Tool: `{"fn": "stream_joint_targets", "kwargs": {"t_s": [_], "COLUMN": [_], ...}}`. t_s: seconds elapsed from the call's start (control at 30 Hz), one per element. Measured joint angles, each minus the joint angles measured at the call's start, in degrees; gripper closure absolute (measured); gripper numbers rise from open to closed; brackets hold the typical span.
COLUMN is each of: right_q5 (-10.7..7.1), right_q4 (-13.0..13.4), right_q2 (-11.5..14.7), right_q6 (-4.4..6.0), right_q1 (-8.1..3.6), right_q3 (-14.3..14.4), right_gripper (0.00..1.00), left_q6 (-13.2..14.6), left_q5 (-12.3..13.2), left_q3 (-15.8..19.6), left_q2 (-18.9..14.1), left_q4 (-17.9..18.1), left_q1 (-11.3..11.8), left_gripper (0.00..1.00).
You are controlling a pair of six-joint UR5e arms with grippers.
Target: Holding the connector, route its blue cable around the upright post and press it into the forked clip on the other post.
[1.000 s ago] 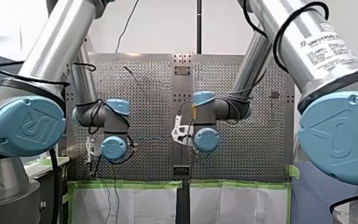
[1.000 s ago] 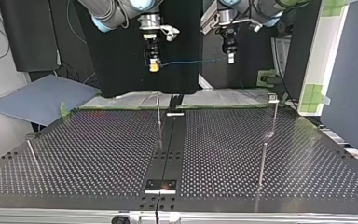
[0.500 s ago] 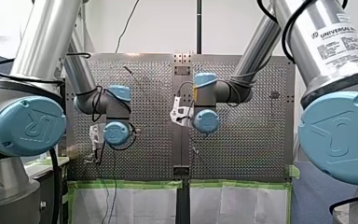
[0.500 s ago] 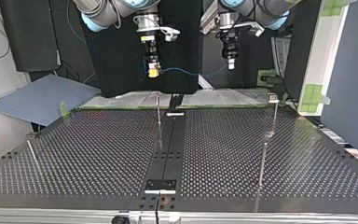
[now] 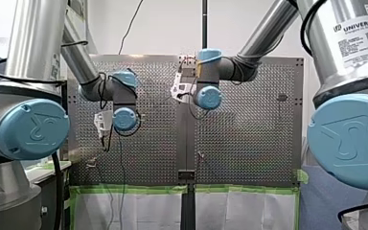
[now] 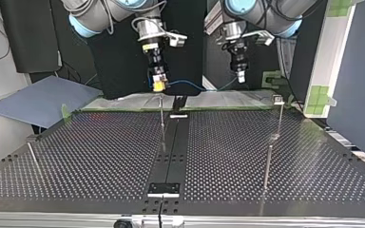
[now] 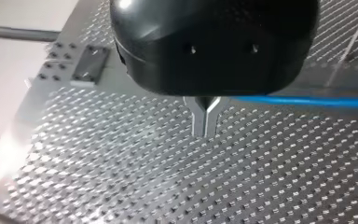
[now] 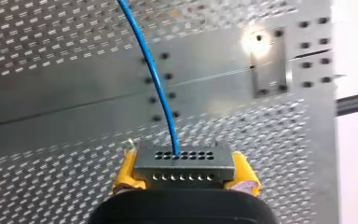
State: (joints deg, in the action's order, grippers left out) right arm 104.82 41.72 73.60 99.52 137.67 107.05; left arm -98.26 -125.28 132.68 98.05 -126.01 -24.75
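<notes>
In the top view my right gripper [image 6: 158,85] hangs above the table's far edge, its yellow pads shut on the grey connector [image 6: 158,81]. The right wrist view shows that connector [image 8: 184,161] between the pads [image 8: 125,175], with the blue cable [image 8: 154,79] running ahead from it. The cable [image 6: 195,87] sags across to my left gripper [image 6: 240,77], whose metal fingers [image 7: 199,116] are shut in a V with the cable [image 7: 307,101] leaving beside them. A thin upright post [image 6: 162,121] stands just below the connector. A post with a forked clip [image 6: 278,99] stands at the top view's right.
A shorter post [image 6: 266,166] stands nearer the top view's camera, and a leaning pin [image 6: 33,156] at its left. A black strip [image 6: 173,152] runs down the perforated table's middle to a small bracket [image 6: 163,189]. A grey-blue sheet [image 6: 38,99] lies beyond the far left corner.
Both arms have reached further out over the table, so the grippers sit lower in the top view. The cable between them, first taut, now sags.
</notes>
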Motion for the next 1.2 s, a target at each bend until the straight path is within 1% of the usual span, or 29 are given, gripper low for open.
{"fn": "stream_joint_targets", "kwargs": {"t_s": [0.1, 0.3, 0.4, 0.53, 0.6, 0.7, 0.83, 0.97, 1.2], "right_q5": [-0.44, -1.21, -1.82, -3.6, -4.72, -6.38, -7.74, -8.8, -10.8], "right_q4": [-1.39, -4.18, -5.57, -7.62, -8.74, -10.38, -12.49, -13.72, -14.92], "right_q2": [0.67, 0.88, 0.87, 0.68, 0.17, -1.14, -2.89, -3.52, -3.74], "right_q6": [-0.22, -0.42, -0.44, -0.44, -0.44, -0.56, -1.11, -1.19, -1.13], "right_q1": [-0.11, -0.24, -0.61, -1.26, -1.55, -1.8, -1.89, -1.96, -2.0], "right_q3": [-1.38, -4.18, -5.56, -7.64, -8.81, -10.49, -12.64, -14.73, -17.83], "right_gripper": [1.0, 1.0, 1.0, 1.0, 1.0, 1.0, 1.0, 1.0, 1.0], "left_q6": [-0.96, -3.18, -3.61, -3.76, -3.74, -3.72, -3.57, -3.58, -4.58], "left_q5": [-0.48, -0.67, -1.09, -2.58, -3.61, -4.61, -5.0, -4.51, -1.51], "left_q3": [-1.15, -4.12, -5.49, -7.59, -8.83, -10.55, -12.45, -13.89, -17.15], "left_q2": [-1.37, -4.44, -5.81, -7.91, -9.14, -10.86, -12.77, -14.2, -17.48], "left_q4": [-1.35, -4.41, -5.8, -7.89, -9.15, -10.87, -12.76, -14.19, -17.45], "left_q1": [0.38, 1.03, 1.36, 1.9, 2.28, 2.92, 4.0, 5.19, 8.41], "left_gripper": [0.99, 0.99, 0.99, 0.99, 0.99, 0.99, 0.99, 0.99, 0.99]}}
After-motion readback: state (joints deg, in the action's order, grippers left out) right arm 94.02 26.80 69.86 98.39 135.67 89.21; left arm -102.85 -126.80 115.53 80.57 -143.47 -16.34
